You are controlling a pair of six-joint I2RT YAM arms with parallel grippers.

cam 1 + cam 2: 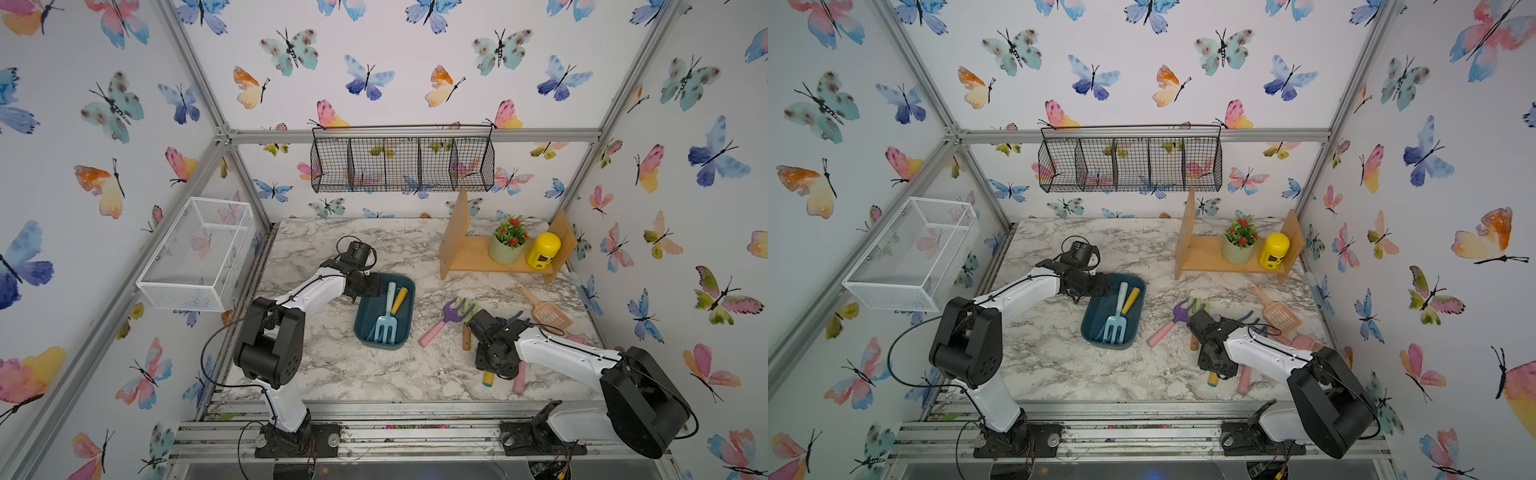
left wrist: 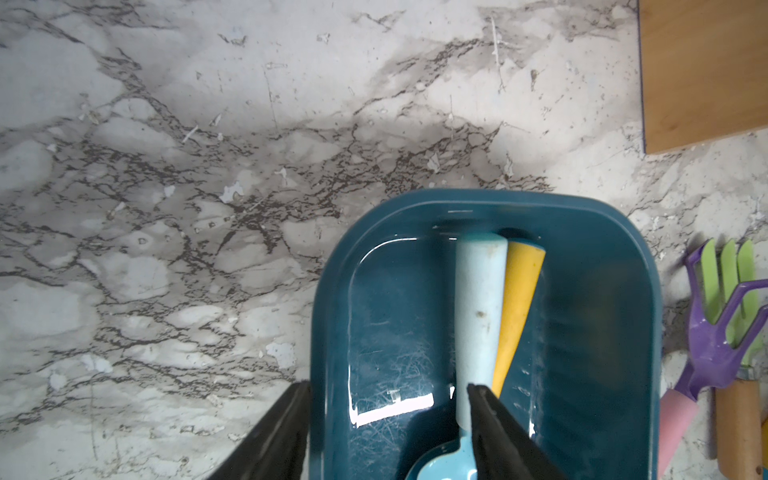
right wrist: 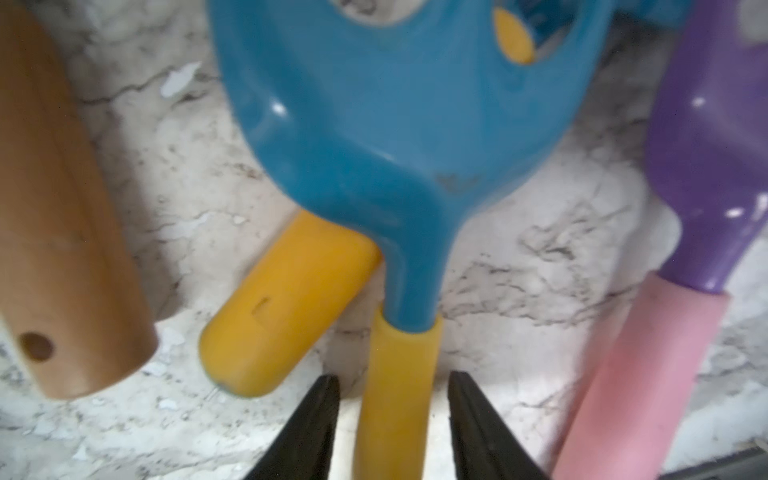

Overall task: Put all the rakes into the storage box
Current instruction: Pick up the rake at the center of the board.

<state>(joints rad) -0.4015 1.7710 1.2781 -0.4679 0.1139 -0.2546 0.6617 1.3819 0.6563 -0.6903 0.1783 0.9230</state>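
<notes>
In both top views a marble desk (image 1: 332, 374) (image 1: 1059, 365) sits inside butterfly-papered walls (image 1: 395, 62); the storage box (image 1: 368, 311) (image 1: 1096, 311) lies mid-desk, the rake (image 1: 488, 378) (image 1: 1213, 379) to its right, outside it. Left wrist: the left fingers (image 2: 282, 440) stand apart, straddling the box's wall. Right wrist: the right fingers (image 3: 309, 428) stand apart, flanking the rake's yellow handle without touching.

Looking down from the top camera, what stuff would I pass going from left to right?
In a top view, left to right: white mesh basket on the wall → storage box → purple pronged tool with a pink handle → peach scoop. The shelf and the things on it overlap these, so they are left out.
</notes>
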